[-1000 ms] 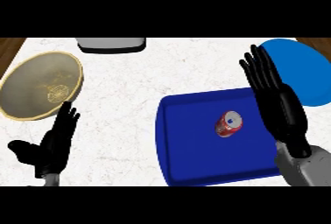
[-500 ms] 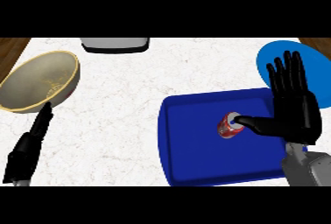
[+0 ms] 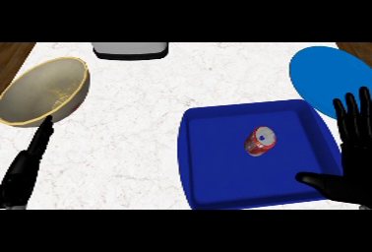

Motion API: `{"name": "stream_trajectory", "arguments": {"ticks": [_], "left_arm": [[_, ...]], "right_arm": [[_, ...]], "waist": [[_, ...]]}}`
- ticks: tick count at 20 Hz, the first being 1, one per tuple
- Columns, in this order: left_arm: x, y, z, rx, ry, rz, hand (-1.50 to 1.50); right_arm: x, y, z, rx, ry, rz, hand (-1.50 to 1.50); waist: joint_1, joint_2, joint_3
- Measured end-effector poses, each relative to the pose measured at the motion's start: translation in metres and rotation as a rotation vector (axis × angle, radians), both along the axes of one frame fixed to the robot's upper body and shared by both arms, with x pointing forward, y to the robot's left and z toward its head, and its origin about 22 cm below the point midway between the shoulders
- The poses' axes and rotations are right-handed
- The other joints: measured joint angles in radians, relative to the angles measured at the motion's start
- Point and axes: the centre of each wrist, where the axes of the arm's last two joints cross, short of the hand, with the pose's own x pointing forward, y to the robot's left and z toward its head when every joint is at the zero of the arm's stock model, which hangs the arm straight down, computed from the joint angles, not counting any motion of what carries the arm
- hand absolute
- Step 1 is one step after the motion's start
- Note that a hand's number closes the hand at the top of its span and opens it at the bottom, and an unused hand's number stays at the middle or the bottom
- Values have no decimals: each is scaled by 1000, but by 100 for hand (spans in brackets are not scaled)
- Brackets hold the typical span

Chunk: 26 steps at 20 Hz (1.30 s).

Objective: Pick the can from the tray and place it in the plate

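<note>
since the can [image 3: 260,141] stands upright in the tray [image 3: 218,187], right hand [image 3: 355,165], fingers spread apart, could tip it over on contact.

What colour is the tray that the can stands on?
The tray is dark blue, seen in the head view.

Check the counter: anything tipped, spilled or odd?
The red can stands upright in the blue tray, silver top showing. No spill shows. The blue plate runs past the view's right edge. The right hand is open over the tray's right rim, not touching the can.
</note>
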Motion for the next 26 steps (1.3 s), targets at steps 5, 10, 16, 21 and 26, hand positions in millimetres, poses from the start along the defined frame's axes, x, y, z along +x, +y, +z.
{"name": "stream_trajectory", "arguments": {"ticks": [5, 10, 16, 21, 26], "left_arm": [[-1, -7, -7, 5, -1, -4, 0], [1, -8, -3, 6, -8, -10, 0], [2, -3, -2, 10, -8, -21, 0], [6, -7, -1, 3, -6, -25, 0], [3, -14, -5, 5, -4, -23, 0]], "right_arm": [[-8, -23, 17, -250, 123, 109, -150], [-5, -39, 35, -467, 259, 176, -150], [19, -46, 55, -628, 415, 241, -150], [43, -34, 51, -716, 508, 320, -150], [61, -29, 46, -851, 579, 398, -150]], "waist": [[2, 1, -1], [8, 2, -1], [19, 4, -1], [22, 5, 0], [23, 5, -1]]}}
